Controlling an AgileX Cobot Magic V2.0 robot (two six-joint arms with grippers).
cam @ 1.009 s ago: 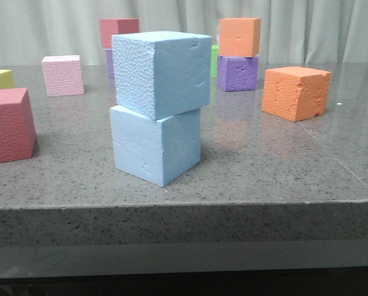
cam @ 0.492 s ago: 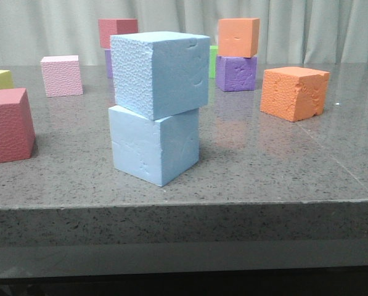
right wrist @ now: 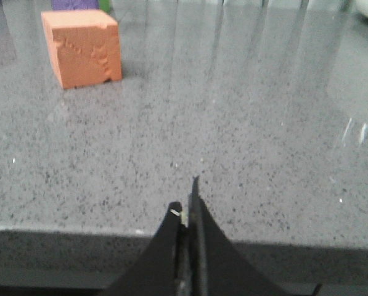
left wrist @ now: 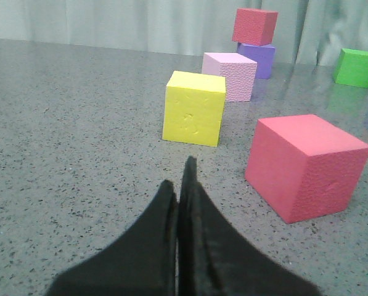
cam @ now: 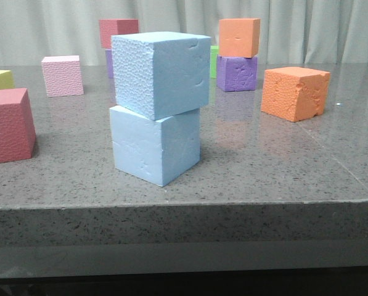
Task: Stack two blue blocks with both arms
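Observation:
In the front view the pebbled blue block (cam: 162,73) sits on top of the smoother blue block (cam: 154,143), slightly turned and overhanging it, near the table's front edge. No arm or gripper shows in the front view. In the left wrist view my left gripper (left wrist: 179,179) is shut and empty, low over the table, with a yellow cube (left wrist: 193,107) ahead of it. In the right wrist view my right gripper (right wrist: 185,203) is shut and empty, at the table's front edge. Neither wrist view shows the blue blocks.
A red cube (cam: 8,125) sits at the left, a pink cube (cam: 62,75) behind it. An orange cube (cam: 294,92) sits at the right. At the back, an orange cube (cam: 239,37) is stacked on a purple one (cam: 237,73), and a red cube (cam: 118,28) on another purple one.

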